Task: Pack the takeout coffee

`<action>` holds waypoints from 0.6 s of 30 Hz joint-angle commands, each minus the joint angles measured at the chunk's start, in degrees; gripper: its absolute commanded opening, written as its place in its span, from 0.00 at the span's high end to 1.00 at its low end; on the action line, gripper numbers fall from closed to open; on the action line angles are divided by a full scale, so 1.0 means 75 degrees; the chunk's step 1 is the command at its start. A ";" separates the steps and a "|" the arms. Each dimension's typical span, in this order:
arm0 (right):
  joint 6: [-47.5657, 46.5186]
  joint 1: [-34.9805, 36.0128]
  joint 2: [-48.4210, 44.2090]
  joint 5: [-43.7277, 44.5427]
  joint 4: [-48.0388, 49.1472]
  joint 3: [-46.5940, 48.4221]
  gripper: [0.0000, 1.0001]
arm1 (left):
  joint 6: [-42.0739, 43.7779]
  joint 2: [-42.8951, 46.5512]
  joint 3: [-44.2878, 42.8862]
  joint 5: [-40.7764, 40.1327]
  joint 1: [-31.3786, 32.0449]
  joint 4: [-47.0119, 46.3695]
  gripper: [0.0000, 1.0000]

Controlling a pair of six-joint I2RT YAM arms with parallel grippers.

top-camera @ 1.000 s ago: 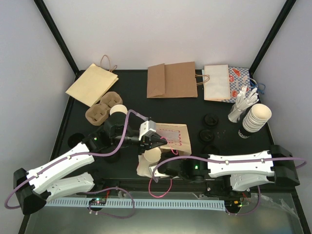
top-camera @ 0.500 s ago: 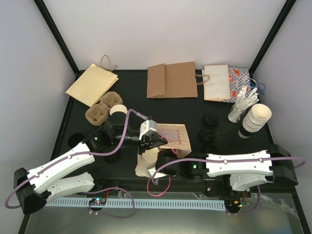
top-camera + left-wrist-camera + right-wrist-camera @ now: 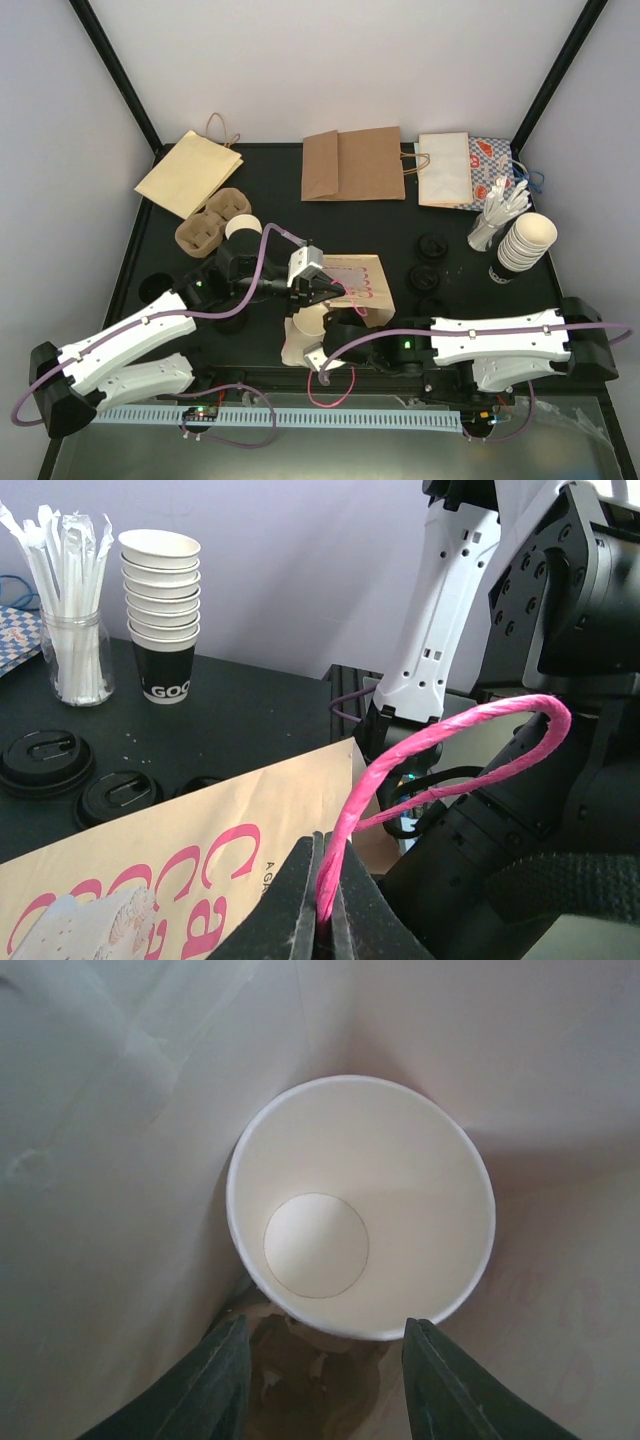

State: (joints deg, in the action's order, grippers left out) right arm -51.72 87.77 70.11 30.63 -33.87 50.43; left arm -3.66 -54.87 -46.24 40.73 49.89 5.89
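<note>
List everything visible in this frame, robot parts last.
cup: one, white, inside the bag's mouth
bag: one, tan with pink print, table centre
flat bags: four, tan, brown, white, patterned, back edge
carrier: one, brown, back left
lids: three, black, right of bag
straw jar: one, clear, back right
cup stack: one, cream, beside jar
left gripper: one, dark, shut on pink handle
right gripper: one, dark, open, just short of cup
</note>
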 commanded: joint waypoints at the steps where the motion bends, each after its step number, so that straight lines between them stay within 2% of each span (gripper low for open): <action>1: -0.0368 0.0017 0.0202 -0.0080 0.0220 0.0166 0.55 | -0.0049 -0.0043 -0.0086 0.0082 -0.0034 -0.0227 0.98; 18: -0.0623 -0.0503 0.1094 -0.0422 0.0114 0.0302 0.58 | -0.0181 -0.0053 -0.0037 0.0148 -0.0042 -0.0337 0.98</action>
State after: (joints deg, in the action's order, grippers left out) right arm -55.18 84.33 77.03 27.83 -32.14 51.64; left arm -4.69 -54.89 -46.24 40.73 49.89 5.91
